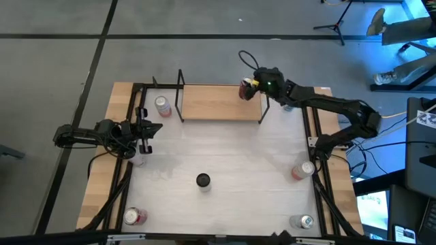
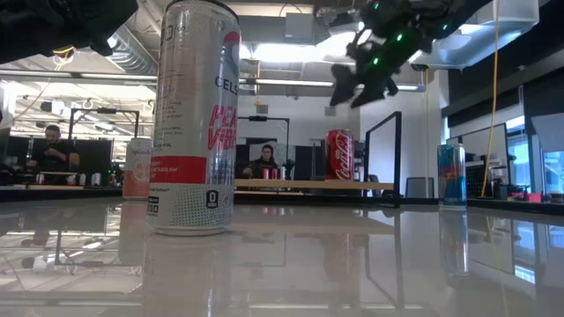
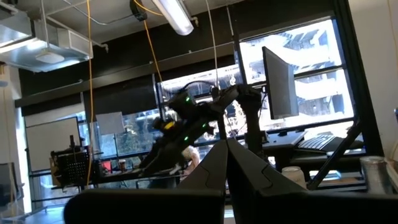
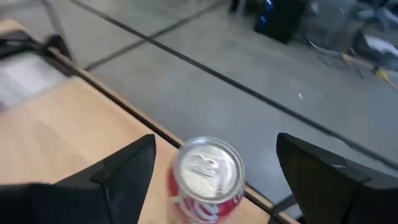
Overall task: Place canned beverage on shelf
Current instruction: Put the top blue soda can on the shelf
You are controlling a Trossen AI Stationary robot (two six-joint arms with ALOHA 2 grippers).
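right gripper (image 1: 253, 86) hangs above the right end of the shelf (image 1: 218, 102), fingers spread wide and holding nothing. in its wrist view the two dark fingers (image 4: 118, 171) stand on either side of a red can (image 4: 204, 177), clear of it. the can sits upright on the shelf board at its right end, near the far edge, just beside the black rod upright there. in the low view the red can (image 2: 340, 155) stands on the board with the gripper (image 2: 361, 84) above it and apart from it.

left gripper (image 1: 146, 134) waits over the table's left side, fingers closed together with nothing between them.

other cans stand on the table (image 1: 225, 153): a pale one (image 1: 161, 105) just left of the shelf, a dark-topped one (image 1: 203, 180) near the middle, one at the front left corner (image 1: 132, 216), an orange one (image 1: 302, 170) at the right and a silver one (image 1: 304, 221) at the front right. in the low view a tall white can (image 2: 194, 114) stands nearest the camera.
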